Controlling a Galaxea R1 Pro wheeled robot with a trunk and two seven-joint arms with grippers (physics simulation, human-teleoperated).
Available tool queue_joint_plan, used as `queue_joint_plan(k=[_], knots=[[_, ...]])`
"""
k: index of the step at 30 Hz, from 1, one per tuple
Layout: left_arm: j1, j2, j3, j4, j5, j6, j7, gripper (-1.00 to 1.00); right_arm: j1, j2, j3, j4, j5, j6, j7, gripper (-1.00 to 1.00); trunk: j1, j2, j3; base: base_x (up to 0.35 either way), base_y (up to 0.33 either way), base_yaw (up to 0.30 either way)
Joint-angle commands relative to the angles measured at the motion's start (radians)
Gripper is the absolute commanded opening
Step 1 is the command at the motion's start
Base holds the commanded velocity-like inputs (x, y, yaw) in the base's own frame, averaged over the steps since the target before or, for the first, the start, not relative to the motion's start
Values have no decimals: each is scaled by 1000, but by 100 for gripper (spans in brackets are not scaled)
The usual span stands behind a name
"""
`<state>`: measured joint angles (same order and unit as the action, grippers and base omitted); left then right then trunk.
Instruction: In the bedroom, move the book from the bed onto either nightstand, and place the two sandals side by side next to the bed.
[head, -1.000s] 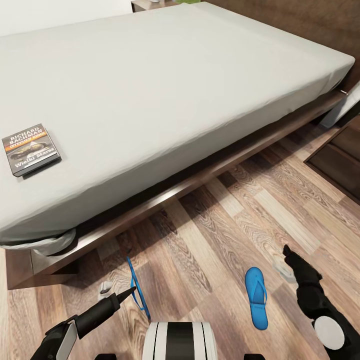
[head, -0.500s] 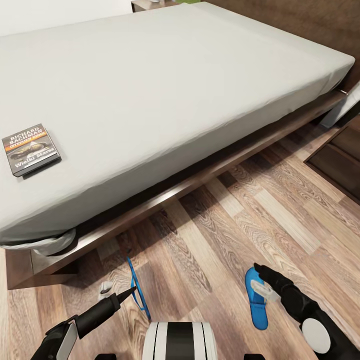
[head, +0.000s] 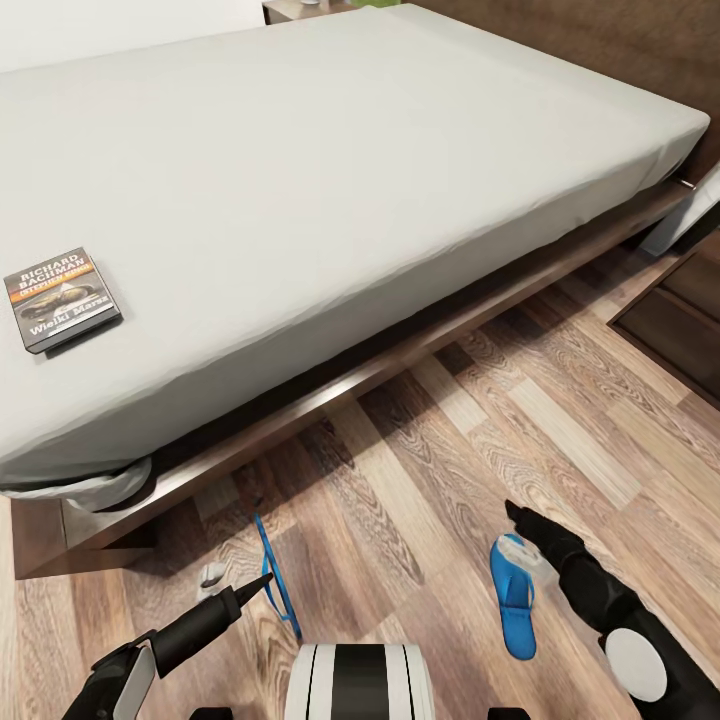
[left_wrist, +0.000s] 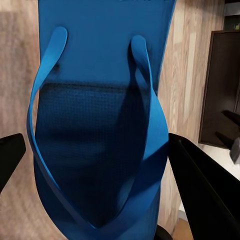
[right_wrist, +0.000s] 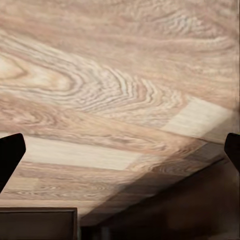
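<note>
The left hand (head: 268, 580) is gripping one blue sandal (left_wrist: 100, 125) on edge between its fingers. The right hand (head: 515, 520) is hovering, fingers spread, just beside the other sandal (head: 513, 597) lying on the floor (head: 420, 480).

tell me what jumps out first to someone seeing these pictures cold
The big grey bed takes up most of the head view, with a small dark book lying near its left edge. On the wood floor below, one bright blue sandal lies flat by the right pincer, and the other sandal stands on edge at the left pincer.
</note>
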<state>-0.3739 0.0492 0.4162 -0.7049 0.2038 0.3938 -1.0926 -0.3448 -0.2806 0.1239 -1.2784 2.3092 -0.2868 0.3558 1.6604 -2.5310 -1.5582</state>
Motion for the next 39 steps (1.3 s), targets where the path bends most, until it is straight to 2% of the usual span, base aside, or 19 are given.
queue_joint_plan(k=[1,6,11,18,19,20,21,22,23,25,29,37,39], knots=[[0,0,1,0,3,8,-3,-100,0,-2,0,-17,7,-6,3,100,0,0,-1,0,0,0],[0,0,1,-1,3,7,-4,-100,-2,-2,-5,-51,7,-6,2,100,0,0,-1,0,0,0],[0,0,1,-1,3,7,-4,-100,-2,-1,6,-47,7,-6,1,100,0,0,-1,0,0,0],[0,-2,1,0,3,7,-4,-100,0,-2,34,135,10,-9,2,100,0,0,-1,0,0,0],[0,-2,1,0,3,7,-4,-100,0,-5,50,148,10,-9,2,100,0,0,-1,0,0,0],[0,-3,1,0,3,7,-3,-100,0,-27,89,157,10,-9,2,100,0,0,-1,0,0,0],[0,-3,1,0,2,7,-3,-100,0,-66,145,161,10,-9,2,100,0,0,-1,0,0,0],[0,-3,1,1,2,7,-3,-100,0,-91,192,162,10,-9,2,100,0,0,-1,0,0,0],[0,-3,1,1,2,7,-3,-100,0,-111,233,163,10,-9,2,100,0,0,-1,0,0,0],[0,-3,1,1,2,7,-3,-100,-1,-134,282,163,10,-9,2,100,0,0,-1,0,0,0],[0,-3,1,1,2,7,-3,-100,-2,-151,309,161,10,-9,2,100,0,0,-1,0,0,0],[0,-3,1,1,2,7,-3,-100,-3,-155,315,152,10,-8,1,100,0,0,-1,0,0,0],[0,-3,1,1,2,7,-3,-100,-3,-155,318,112,10,-7,0,100,0,0,-1,0,0,0]])
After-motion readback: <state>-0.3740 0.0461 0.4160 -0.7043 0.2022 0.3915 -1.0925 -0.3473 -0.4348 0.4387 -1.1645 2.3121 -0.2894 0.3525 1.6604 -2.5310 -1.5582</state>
